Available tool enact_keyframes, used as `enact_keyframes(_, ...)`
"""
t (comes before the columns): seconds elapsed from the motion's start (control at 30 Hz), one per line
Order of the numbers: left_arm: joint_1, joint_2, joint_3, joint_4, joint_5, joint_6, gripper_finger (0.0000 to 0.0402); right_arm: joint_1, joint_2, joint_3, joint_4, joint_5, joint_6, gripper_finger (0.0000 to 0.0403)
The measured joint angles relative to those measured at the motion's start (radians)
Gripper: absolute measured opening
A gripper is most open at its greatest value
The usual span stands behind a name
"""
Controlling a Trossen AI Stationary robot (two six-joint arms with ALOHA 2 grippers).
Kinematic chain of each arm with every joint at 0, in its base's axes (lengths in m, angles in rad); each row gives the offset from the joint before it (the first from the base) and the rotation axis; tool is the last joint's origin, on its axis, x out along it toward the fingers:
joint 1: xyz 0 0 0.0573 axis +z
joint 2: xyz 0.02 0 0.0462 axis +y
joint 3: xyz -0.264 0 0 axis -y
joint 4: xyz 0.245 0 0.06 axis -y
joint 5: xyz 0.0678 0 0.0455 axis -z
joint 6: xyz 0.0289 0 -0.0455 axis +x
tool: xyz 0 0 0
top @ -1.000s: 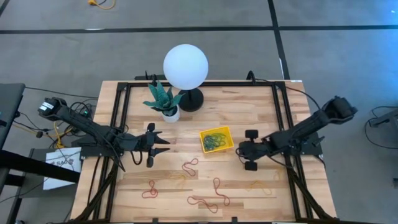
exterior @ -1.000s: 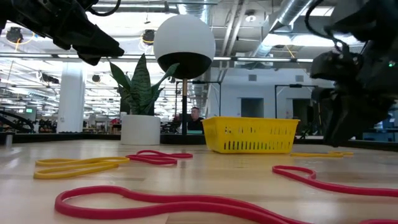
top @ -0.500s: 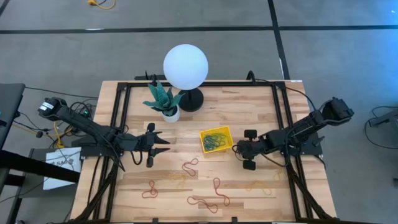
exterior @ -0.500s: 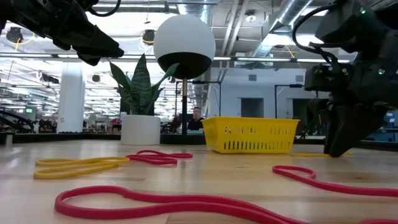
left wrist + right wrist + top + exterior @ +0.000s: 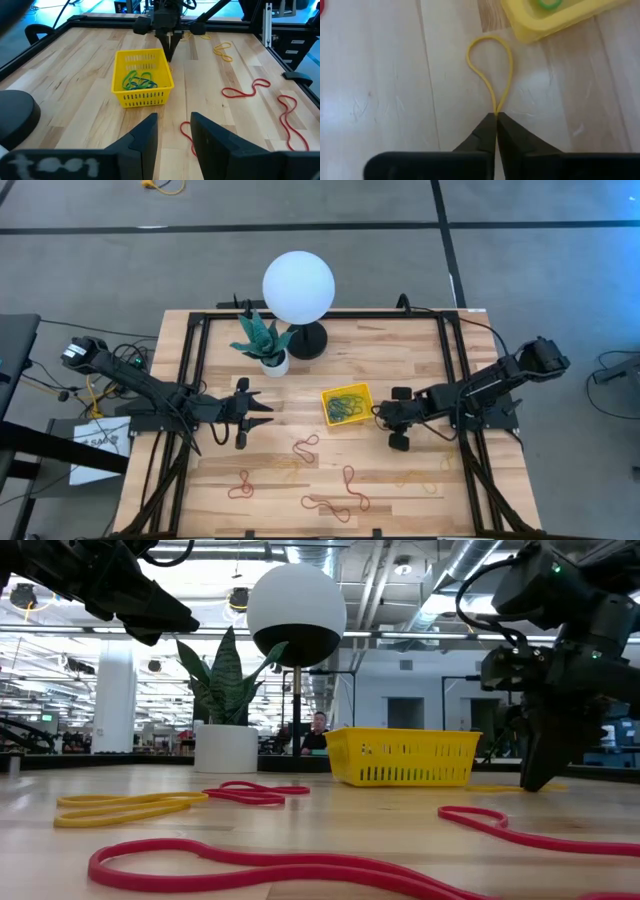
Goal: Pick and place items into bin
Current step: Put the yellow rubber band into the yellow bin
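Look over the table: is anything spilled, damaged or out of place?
Nothing stands out. Loose rubber bands lie scattered on the table, awaiting sorting; the right gripper has pinched a yellow band beside the bin.

The yellow band (image 5: 490, 70) vanishes between the right pincer's (image 5: 496, 116) closed fingertips.

Grey floor (image 5: 120, 260) w/ dark seam lines; open hall behind: white column (image 5: 113, 700), exposed ceiling ducts (image 5: 470, 560), strip lights, seated person (image 5: 316, 732).

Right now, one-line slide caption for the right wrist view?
Right gripper pinched shut on a yellow rubber band lying on the table beside the yellow bin.
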Motion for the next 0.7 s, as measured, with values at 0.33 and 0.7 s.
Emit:
enact_keyframes(0.33, 0.0, 0.0, 0.0, -0.003, 0.0, 0.005, 0.0106, 0.079, -0.078, 0.096, 0.023, -0.022, -0.059, 0.0001)
enact_keyframes(0.7, 0.0, 0.0, 0.0, -0.008, 0.0, 0.018, 0.0106, 0.102, -0.108, 0.273, 0.094, 0.294, -0.312, 0.0)
